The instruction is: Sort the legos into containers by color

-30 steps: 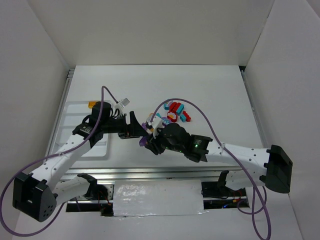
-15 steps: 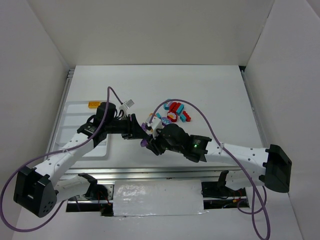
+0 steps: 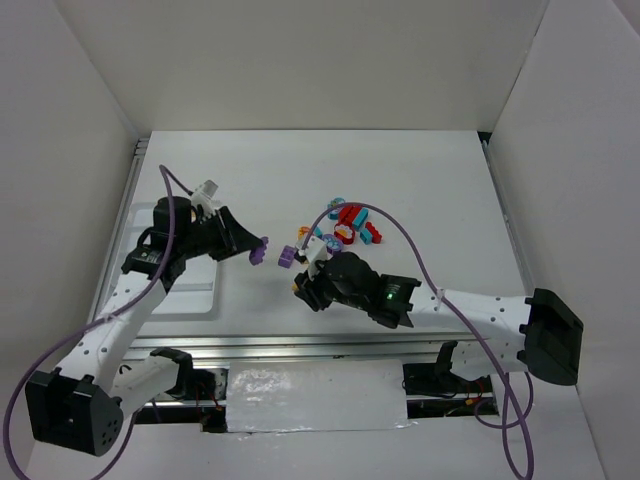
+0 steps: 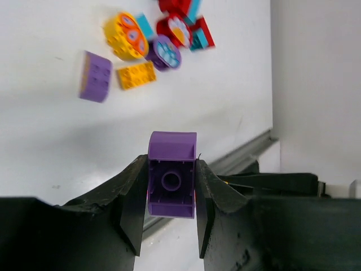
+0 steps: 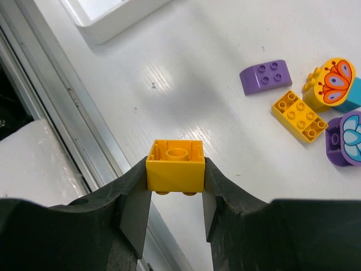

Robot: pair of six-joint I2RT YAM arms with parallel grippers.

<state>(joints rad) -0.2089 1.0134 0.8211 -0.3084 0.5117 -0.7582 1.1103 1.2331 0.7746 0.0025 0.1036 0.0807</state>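
The left gripper (image 4: pixel 171 186) is closed on a purple brick (image 4: pixel 172 179). Its two fingers (image 4: pixel 131 206) press the brick's sides, and the brick's hollow underside faces the wrist camera. From above, this gripper (image 3: pixel 255 248) holds the brick up over the table (image 3: pixel 420 170), just off the right side of the white tray (image 3: pixel 197 292).

The tray lies behind the gripper, under its own arm. The arm hides much of the tray. It is not possible to tell all that lies in the tray's long rows.

The right gripper (image 5: pixel 176 172) is closed on a yellow brick (image 5: pixel 176 165), squeezing it from both sides. A corner of the tray (image 5: pixel 107 20) shows far ahead of it, to the left.

The other bricks lie on the table, except for a yellow one in the tray. Ahead of the right gripper, to its right, sit a loose purple brick (image 5: pixel 265 76), a flat yellow brick (image 5: pixel 299 116), a round yellow brick (image 5: pixel 333 82) with a butterfly on top, and a round purple brick (image 5: pixel 345 138) with a blue and white top. Past them, the top view shows red bricks (image 3: pixel 350 215) and a few blue ones bunched close together.
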